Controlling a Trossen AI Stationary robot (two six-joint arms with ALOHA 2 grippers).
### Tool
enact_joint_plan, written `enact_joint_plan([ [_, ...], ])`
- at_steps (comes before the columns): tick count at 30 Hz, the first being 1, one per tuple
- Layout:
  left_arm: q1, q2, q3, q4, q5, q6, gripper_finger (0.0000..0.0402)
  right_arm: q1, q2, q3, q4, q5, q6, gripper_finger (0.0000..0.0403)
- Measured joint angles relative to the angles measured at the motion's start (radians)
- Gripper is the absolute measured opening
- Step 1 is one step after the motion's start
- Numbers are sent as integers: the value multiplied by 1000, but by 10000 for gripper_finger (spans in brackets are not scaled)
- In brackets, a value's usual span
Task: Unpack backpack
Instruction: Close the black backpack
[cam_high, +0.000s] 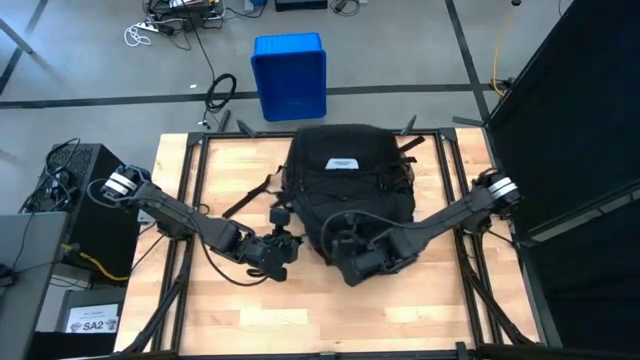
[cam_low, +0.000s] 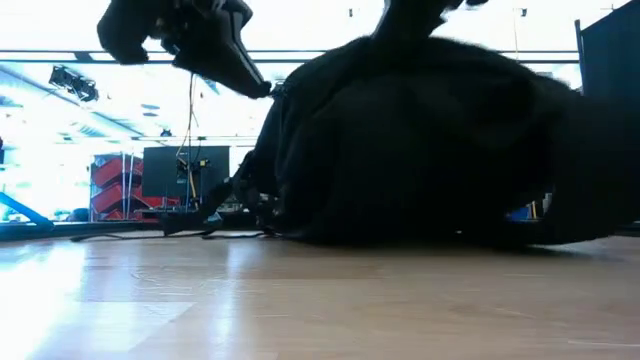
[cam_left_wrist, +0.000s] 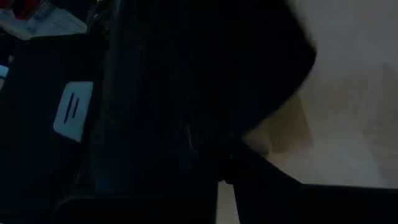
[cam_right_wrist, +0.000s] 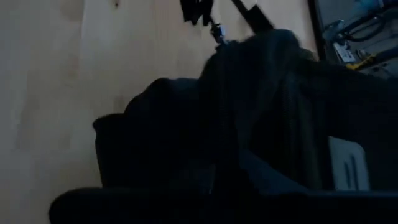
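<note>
Backpack: your big black backpack (cam_high: 345, 185) lies flat in the middle of the wooden worktop (cam_high: 230, 310), white label (cam_high: 342, 163) facing up. It looks zipped up, with nothing taken out yet.
Right claw: your right claw (cam_high: 352, 262) sits at the near edge of the bag, down on the black cloth. Its fingers are together. They seem pinched on a fold or a zip tab, but the dark cloth hides what they hold.
Left claw: your left claw (cam_high: 279, 245) is just beside the bag's near left corner. Its fingers are together too. You cannot tell whether it has hold of cloth or a cord.
Step now: I think you are trying to get the bag open.
How to do it well: hold the bag down with one claw and pull slowly along the zip with the other. If the whole bag slides, stop and grab again.
Blue bin: the blue bin (cam_high: 289, 76) stands on the floor beyond the worktop.
</note>
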Motion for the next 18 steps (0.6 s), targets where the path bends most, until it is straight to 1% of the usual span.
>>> enact_joint_plan([
  [3,20,0,-52,45,8,-9,0,32,-41,0,-58,32,64,0],
  [8,74,0,-161,112,19,-71,0,78,-104,0,-115,66,130,0],
  [13,158,0,-241,118,80,-160,0,111,-157,0,-150,100,179,0],
  [18,221,-4,-284,141,138,-210,0,130,-188,-1,-190,140,232,0],
])
